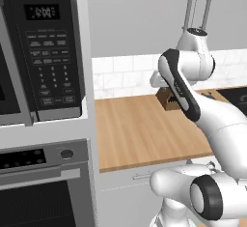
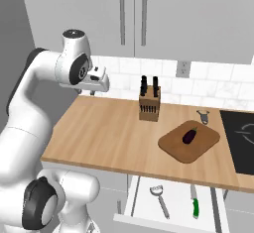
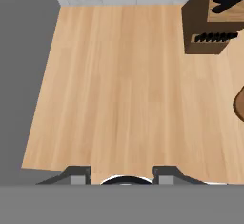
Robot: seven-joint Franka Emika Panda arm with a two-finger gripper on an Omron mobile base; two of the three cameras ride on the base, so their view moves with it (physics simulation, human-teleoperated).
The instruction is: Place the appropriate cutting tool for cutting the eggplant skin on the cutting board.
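The end effector [image 3: 121, 176] hovers spread and empty above the table [image 2: 109, 133], so I reckon it must next reach the peeler [image 2: 159, 199] in the drawer [image 2: 171, 203] below, away from the eggplant [image 2: 189, 136] on the cutting board [image 2: 173, 147].

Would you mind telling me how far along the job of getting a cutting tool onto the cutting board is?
Done: the eggplant lies on the cutting board and the drawer below stands open, with a peeler and a green-handled knife inside. In hand: nothing; the gripper hangs open above bare counter left of the knife block. Left: picking up a tool, probably the peeler, and placing it on the board.
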